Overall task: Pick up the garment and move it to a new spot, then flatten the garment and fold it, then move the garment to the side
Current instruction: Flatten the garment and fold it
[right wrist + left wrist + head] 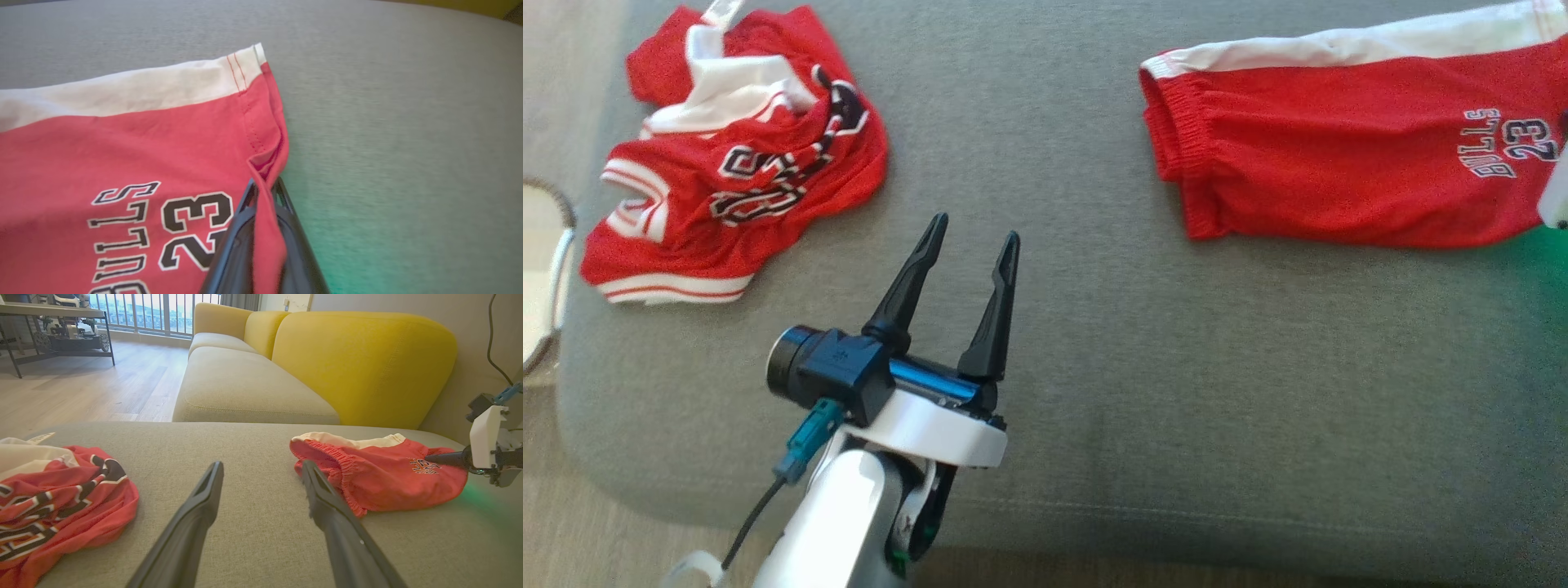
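Red shorts (pixel 1339 155) with a white side stripe and "BULLS 23" print lie spread at the right of the grey cushion (pixel 1094 367). In the right wrist view my right gripper (pixel 265 183) is shut on the hem corner of the shorts (pixel 122 163). The left wrist view shows that gripper (pixel 429 458) at the far end of the shorts (pixel 380 482). My left gripper (pixel 976 228) stands open over bare cushion between the two garments, holding nothing (pixel 262 464). A crumpled red and white jersey (pixel 735 163) lies at the left (pixel 53 498).
The cushion's rounded front edge runs along the bottom of the head view, with wood floor below. A round rimmed object (pixel 539 278) sits past the left edge. Behind stands a yellow sofa (pixel 359 363), and a table (pixel 57 330) stands across the floor.
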Controlling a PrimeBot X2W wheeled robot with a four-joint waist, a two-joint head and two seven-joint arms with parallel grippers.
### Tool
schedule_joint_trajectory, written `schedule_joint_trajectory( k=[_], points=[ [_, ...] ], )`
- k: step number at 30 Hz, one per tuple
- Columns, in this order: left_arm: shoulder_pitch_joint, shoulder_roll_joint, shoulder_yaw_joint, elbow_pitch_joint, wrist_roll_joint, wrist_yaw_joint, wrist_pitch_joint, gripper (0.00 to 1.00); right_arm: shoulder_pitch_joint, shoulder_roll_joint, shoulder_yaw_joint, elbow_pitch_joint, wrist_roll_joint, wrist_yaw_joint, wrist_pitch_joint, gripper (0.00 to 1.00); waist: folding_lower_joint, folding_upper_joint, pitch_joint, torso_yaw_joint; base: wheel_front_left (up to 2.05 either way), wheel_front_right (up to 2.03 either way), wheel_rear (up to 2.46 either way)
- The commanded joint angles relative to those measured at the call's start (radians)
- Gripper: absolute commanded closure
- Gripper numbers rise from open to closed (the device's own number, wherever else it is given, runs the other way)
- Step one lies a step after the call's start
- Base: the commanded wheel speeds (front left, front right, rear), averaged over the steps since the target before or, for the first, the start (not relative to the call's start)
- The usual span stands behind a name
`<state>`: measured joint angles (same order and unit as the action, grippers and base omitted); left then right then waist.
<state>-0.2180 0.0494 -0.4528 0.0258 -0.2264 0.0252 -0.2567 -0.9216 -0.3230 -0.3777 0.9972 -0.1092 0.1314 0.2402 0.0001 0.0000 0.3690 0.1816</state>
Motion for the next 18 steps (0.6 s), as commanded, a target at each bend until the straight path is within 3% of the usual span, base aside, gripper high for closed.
schedule_joint_trajectory(
  k=[1, 10, 18],
  points=[
    [0.006, 0.001, 0.037, -0.038, 0.011, -0.003, -0.005, 0.00, 0.010, -0.025, 0.012, -0.040, -0.010, -0.001, -0.010, 1.00, -0.0001, 0.0000, -0.011, -0.022, 0.00, 0.00, 0.00],
    [0.016, 0.001, 0.045, -0.063, 0.011, -0.023, -0.005, 0.00, 0.044, -0.060, 0.033, -0.128, -0.048, -0.001, -0.018, 1.00, -0.0001, 0.0000, -0.055, -0.091, 0.00, 0.00, 0.00],
    [0.032, 0.001, 0.035, -0.060, 0.008, -0.018, -0.005, 0.00, 0.066, 0.004, 0.082, -0.195, -0.045, -0.001, -0.054, 1.00, -0.0001, 0.0000, -0.100, -0.105, 0.00, 0.00, 0.00]
  ],
)
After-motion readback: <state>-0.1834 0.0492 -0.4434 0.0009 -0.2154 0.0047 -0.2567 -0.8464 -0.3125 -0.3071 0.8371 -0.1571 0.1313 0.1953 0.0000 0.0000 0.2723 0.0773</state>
